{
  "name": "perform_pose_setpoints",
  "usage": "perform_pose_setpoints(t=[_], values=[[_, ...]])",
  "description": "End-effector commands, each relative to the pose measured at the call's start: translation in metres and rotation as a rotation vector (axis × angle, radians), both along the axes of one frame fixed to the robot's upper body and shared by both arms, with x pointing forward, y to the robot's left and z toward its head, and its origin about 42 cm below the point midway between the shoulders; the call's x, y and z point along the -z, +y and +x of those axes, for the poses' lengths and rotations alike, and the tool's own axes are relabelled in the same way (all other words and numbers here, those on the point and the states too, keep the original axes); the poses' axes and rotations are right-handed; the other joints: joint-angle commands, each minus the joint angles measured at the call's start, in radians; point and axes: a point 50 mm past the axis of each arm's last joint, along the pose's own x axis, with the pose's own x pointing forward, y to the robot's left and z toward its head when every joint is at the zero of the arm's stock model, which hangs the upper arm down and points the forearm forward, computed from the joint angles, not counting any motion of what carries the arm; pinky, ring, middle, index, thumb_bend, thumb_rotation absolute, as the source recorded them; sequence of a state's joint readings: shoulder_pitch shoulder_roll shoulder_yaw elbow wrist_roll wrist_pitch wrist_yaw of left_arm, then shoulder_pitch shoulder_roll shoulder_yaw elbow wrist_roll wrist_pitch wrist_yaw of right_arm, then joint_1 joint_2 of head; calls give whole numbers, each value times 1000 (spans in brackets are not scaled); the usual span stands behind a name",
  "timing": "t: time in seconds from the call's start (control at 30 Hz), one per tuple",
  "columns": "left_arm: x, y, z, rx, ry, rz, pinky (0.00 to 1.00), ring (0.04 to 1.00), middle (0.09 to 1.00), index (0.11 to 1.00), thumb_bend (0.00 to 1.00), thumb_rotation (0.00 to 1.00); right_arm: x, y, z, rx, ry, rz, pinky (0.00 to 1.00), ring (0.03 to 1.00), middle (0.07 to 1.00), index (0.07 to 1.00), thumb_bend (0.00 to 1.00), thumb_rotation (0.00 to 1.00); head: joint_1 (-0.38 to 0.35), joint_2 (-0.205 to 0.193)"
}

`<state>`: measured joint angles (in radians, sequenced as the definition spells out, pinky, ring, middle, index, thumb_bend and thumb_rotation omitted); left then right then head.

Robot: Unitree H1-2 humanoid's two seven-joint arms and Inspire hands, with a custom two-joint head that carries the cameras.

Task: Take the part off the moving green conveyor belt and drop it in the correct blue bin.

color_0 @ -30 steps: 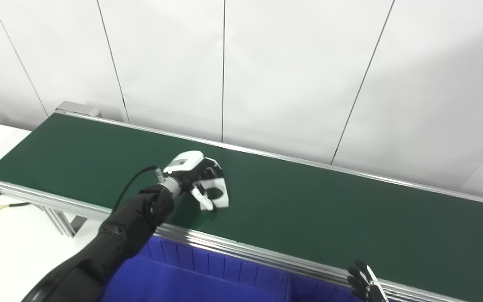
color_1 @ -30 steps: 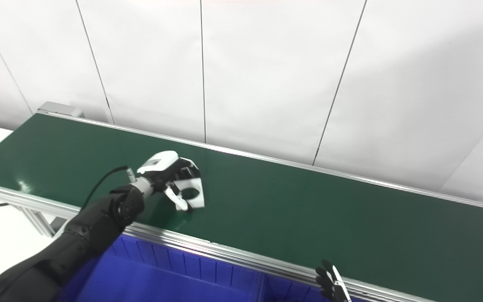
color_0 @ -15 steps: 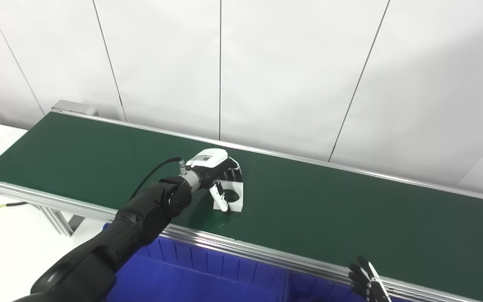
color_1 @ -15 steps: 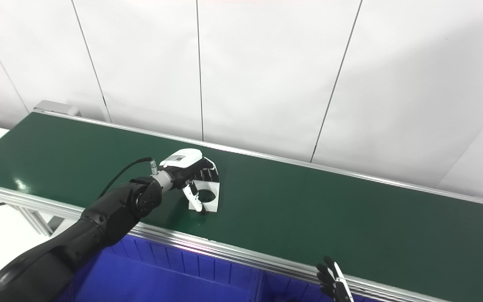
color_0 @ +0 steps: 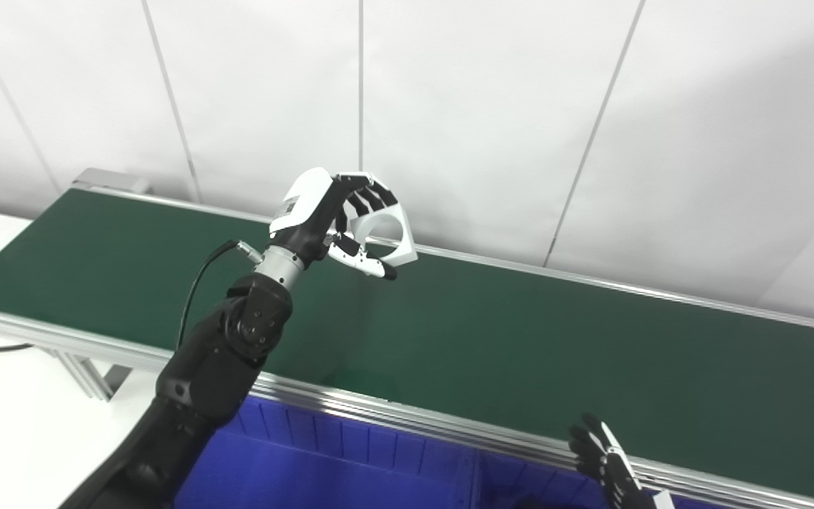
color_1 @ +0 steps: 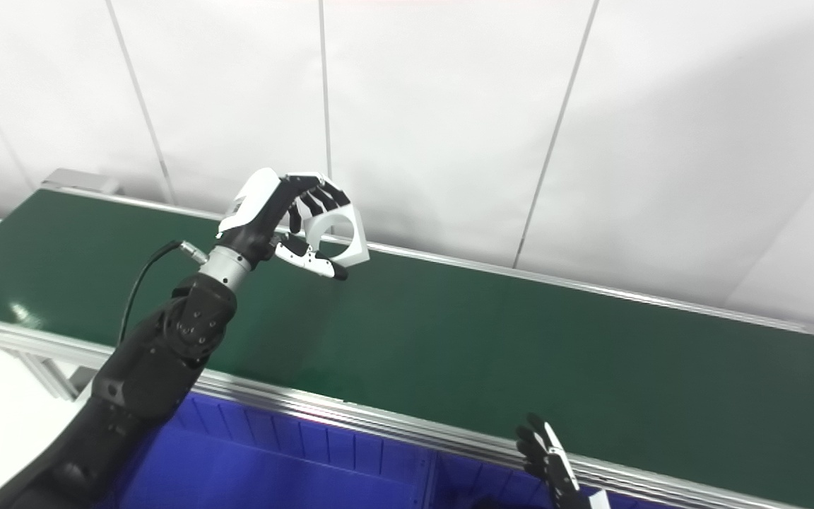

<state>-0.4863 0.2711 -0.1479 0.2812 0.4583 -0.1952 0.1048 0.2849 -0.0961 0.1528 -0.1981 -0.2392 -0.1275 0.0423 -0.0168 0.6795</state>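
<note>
My left hand (color_0: 326, 215) is raised well above the green conveyor belt (color_0: 506, 346), shut on a white square part (color_0: 387, 237) with a round hole through it. Fingers curl over the part's top edge and the thumb presses under it. The same hand (color_1: 273, 215) and part (color_1: 340, 237) show in the right eye view. Only the fingertips of my right hand (color_0: 608, 466) rise at the bottom edge, spread apart and holding nothing, just in front of the belt's near rail.
A blue bin (color_0: 322, 459) sits below the belt's near aluminium rail (color_0: 414, 417), with a divider wall toward its right. A white wall stands close behind the belt. A white table surface (color_0: 4, 417) with a cable lies at the left.
My left hand closed on the white part on the belt and has lifted it high off the surface. The right hand has barely moved. The camera shifted slightly.
</note>
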Motion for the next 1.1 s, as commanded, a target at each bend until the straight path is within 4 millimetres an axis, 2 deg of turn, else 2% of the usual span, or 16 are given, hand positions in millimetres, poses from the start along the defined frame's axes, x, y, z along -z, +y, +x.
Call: perform_pose_setpoints(t=[0.0,0.17,0.27,0.3,0.37,0.47,0.57,0.73,0.83,1.07], values=[[-7,-2,-10,26,-51,-56,147,408,441,496,494,0,-9,5,4,4,-77,11,842,871,888,946,906,314,-9,2],[5,-9,-34,72,-24,-146,152,440,418,503,495,0,-10,10,5,2,-75,1,851,872,893,952,901,322,-48,22],[14,-16,-54,104,11,-195,161,441,416,499,494,0,-12,15,8,3,-81,1,850,868,893,954,897,316,-81,60],[16,-18,-58,112,23,-206,149,410,462,489,495,0,-13,16,8,1,-83,3,859,872,898,958,892,311,-81,60],[21,-22,-71,134,56,-210,144,363,458,501,490,0,-13,18,10,0,-87,-3,858,873,900,961,888,306,-114,71],[32,-27,-88,183,100,-209,184,346,459,516,489,0,-15,21,13,1,-90,-17,834,872,901,958,891,313,-138,83],[52,-29,-106,234,156,-199,233,361,478,517,491,0,-17,24,14,0,-91,-26,819,876,906,956,893,313,-180,98],[77,-28,-126,268,224,-184,287,376,482,521,492,0,-22,28,11,2,-79,-12,826,877,905,961,897,310,-214,121],[89,-25,-137,293,270,-155,239,357,470,526,489,0,-25,30,10,3,-81,-18,837,879,905,963,898,317,-238,133],[107,-17,-151,369,438,-8,249,353,456,524,489,0,-26,32,10,11,-83,-20,816,869,905,961,903,304,-237,133]])
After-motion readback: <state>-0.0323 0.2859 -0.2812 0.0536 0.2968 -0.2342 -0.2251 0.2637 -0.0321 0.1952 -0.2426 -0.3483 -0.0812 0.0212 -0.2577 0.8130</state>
